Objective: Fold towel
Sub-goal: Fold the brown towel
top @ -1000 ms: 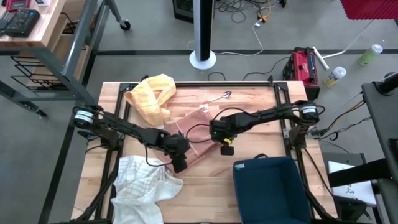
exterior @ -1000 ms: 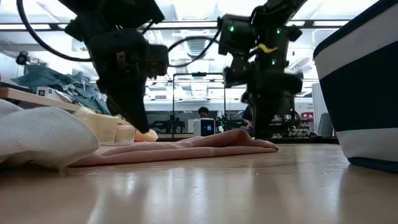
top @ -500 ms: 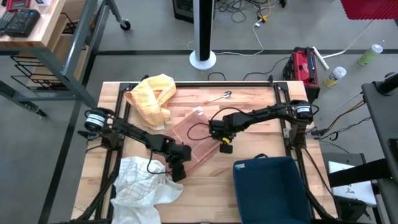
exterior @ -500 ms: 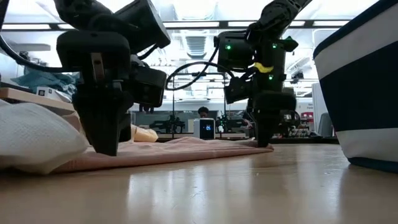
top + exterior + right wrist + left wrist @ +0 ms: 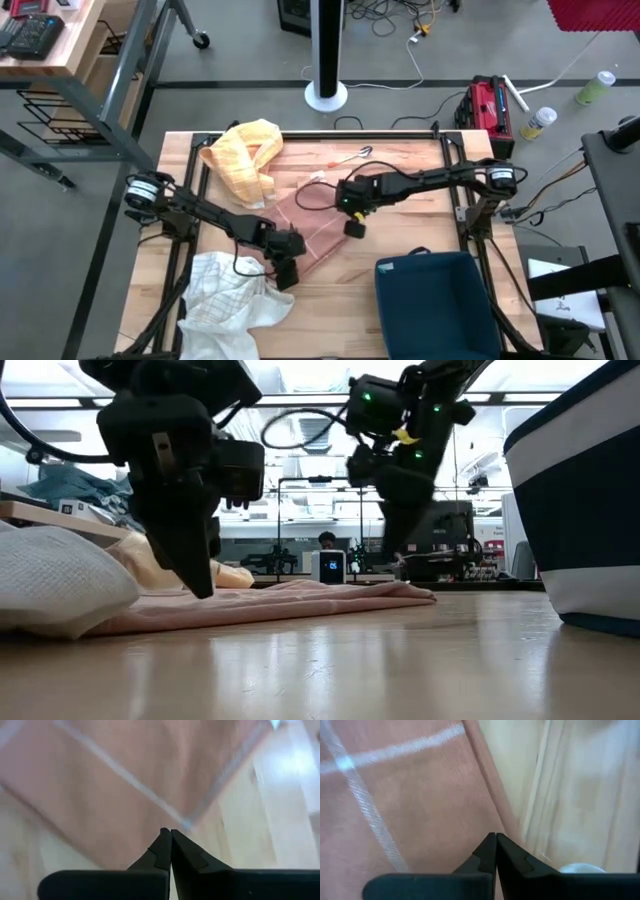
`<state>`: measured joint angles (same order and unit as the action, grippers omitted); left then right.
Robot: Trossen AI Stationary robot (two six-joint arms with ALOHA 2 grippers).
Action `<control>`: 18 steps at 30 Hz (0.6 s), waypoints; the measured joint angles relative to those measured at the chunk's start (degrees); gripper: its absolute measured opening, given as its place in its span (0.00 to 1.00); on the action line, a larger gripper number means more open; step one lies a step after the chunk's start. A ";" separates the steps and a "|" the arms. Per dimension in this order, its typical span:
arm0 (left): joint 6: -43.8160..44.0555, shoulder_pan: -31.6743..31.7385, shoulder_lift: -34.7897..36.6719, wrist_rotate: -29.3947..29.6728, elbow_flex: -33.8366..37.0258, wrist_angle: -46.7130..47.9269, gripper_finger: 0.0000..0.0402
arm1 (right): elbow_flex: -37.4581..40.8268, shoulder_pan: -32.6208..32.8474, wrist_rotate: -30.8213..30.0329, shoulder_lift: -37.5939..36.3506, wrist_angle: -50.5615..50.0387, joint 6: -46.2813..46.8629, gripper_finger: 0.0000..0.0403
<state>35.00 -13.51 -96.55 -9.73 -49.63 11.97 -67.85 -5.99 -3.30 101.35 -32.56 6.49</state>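
Note:
A folded pink towel (image 5: pixel 312 222) with pale stripes lies flat on the wooden table (image 5: pixel 400 170), near its middle. My left gripper (image 5: pixel 287 278) is shut and points down at the towel's near-left edge (image 5: pixel 487 815); in the low view its tips (image 5: pixel 206 592) reach down to the cloth's surface. My right gripper (image 5: pixel 353 228) is shut and hangs tilted above the towel's right corner (image 5: pixel 187 822), clear of the cloth in the low view (image 5: pixel 390 557). My left gripper stands with its shut fingertips (image 5: pixel 489 842) at the pink towel's near-left edge, coming from above and slanting down. I cannot tell whether they touch the cloth.
A yellow towel (image 5: pixel 245 160) lies bunched at the far left. A white towel (image 5: pixel 230 300) is heaped at the near left, close to my left gripper. A dark blue bin (image 5: pixel 435 300) stands at the near right. Bare wood lies between the pink towel and the bin.
My right gripper has risen off the towel's right corner, tipped, and drawn a little toward the table's far edge. My left gripper has gone toward the near edge, to the towel's near-left border, and stays shut.

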 joint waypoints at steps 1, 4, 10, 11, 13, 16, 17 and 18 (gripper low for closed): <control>0.00 0.01 0.02 0.65 0.00 -0.02 0.00 | 0.00 0.06 0.34 0.46 1.69 0.33 0.00; 0.00 0.05 0.01 2.21 0.24 -0.27 0.00 | 0.01 0.32 0.74 2.61 4.13 1.49 0.00; 0.24 0.02 -0.62 2.31 1.68 0.27 0.00 | 0.09 0.32 0.57 6.79 3.07 2.82 0.00; 0.62 -0.05 -0.56 1.94 1.88 0.45 0.00 | 0.11 0.29 0.22 7.34 2.60 3.06 0.00; 1.04 -0.14 -0.22 1.54 1.99 1.54 0.00 | 0.00 0.03 -0.27 7.49 1.20 3.50 0.00; 1.09 -0.34 -0.17 1.50 2.10 2.16 0.00 | -0.13 -0.15 -1.79 7.80 -1.09 4.21 0.00; 1.09 -0.30 -0.15 1.56 2.10 2.49 0.00 | -0.11 -0.19 -1.91 7.70 -2.14 4.21 0.00; 1.08 -0.27 -0.11 1.62 2.10 2.89 0.00 | -0.10 -0.21 -1.89 7.50 -2.70 4.21 0.00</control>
<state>36.08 -13.78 -96.67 -8.10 -47.53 14.86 -67.95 -6.20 -5.19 108.86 -35.26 10.70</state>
